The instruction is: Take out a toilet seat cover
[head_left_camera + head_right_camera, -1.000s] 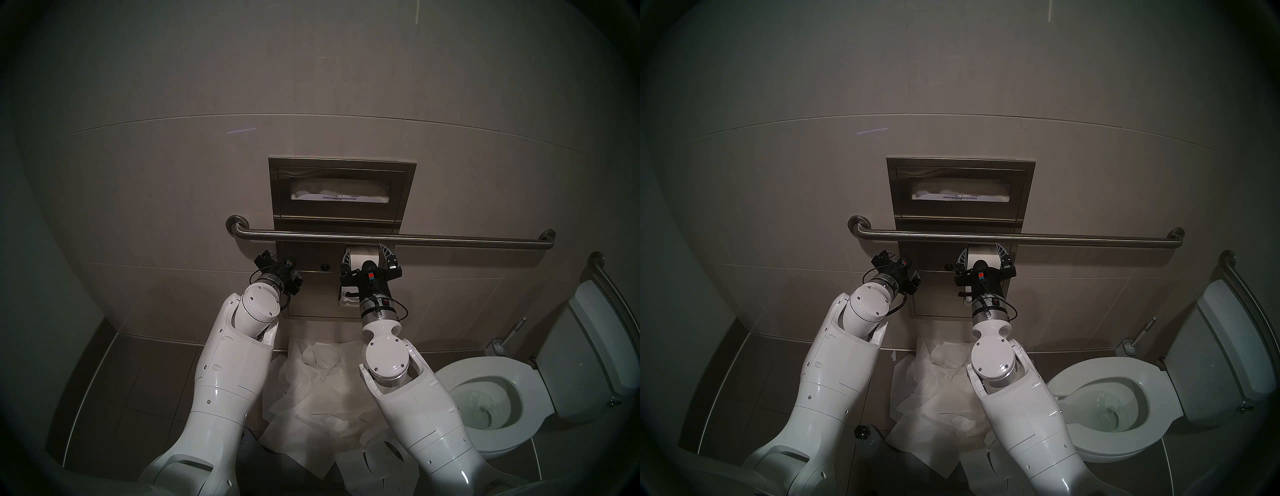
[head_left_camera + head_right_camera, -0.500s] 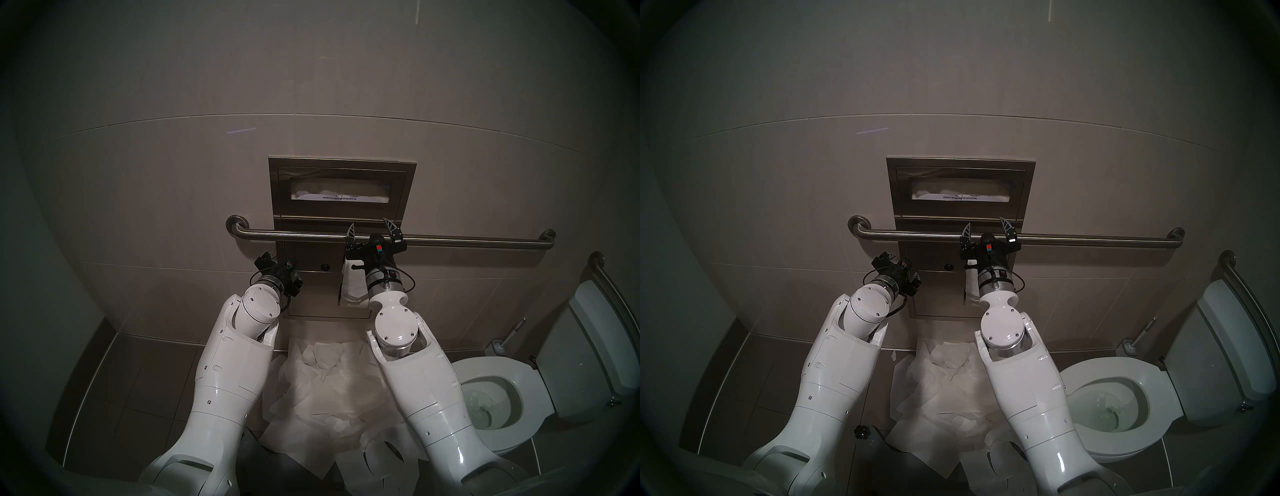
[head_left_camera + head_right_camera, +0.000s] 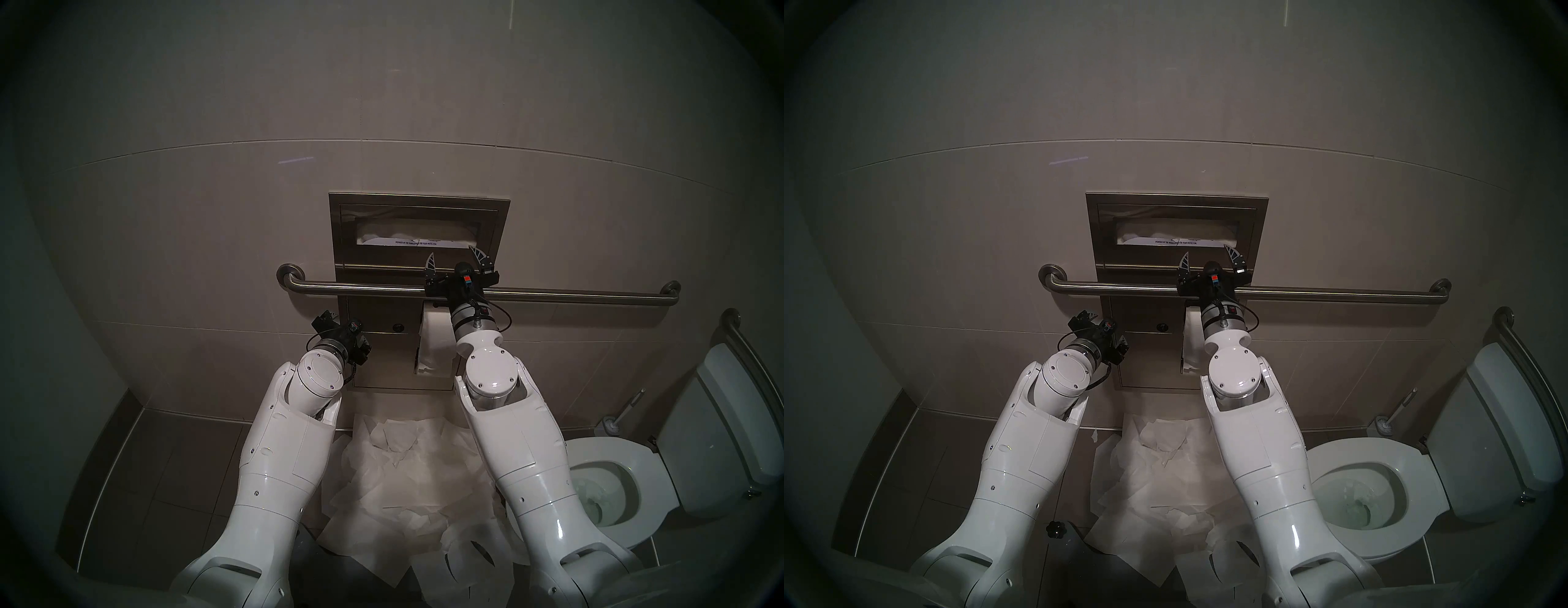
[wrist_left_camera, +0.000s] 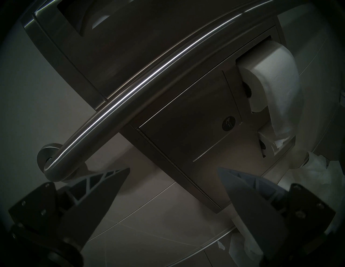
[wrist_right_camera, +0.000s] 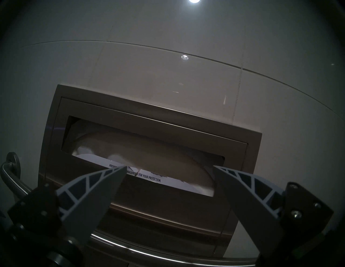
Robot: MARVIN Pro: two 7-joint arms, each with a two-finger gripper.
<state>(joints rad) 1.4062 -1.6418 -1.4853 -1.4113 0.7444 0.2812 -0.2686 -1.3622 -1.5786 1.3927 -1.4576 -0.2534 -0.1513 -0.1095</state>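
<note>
A steel wall dispenser (image 3: 339, 229) has a wide slot, and a white toilet seat cover (image 3: 407, 240) sits folded inside it, above a printed card strip. My right gripper (image 3: 453, 252) is open and empty, just above the grab bar. Its fingertips are level with the slot's lower right corner and do not touch the paper. In the right wrist view the right gripper (image 5: 169, 166) frames the slot and the toilet seat cover (image 5: 149, 149). My left gripper (image 3: 343, 329) hangs lower left, beside the lower panel, and in its wrist view it (image 4: 173, 168) is open and empty.
A steel grab bar (image 3: 551, 295) crosses the wall under the dispenser, beneath my right wrist. A toilet paper roll (image 3: 435, 335) hangs below it. Several loose tissue sheets (image 3: 403, 475) lie on the floor between my arms. The toilet (image 3: 636, 458) and a brush (image 3: 611, 424) stand at the right.
My right arm has risen from in front of the toilet paper roll, over the grab bar, to the dispenser slot's lower right, with the gripper still open. The left arm has not moved.
</note>
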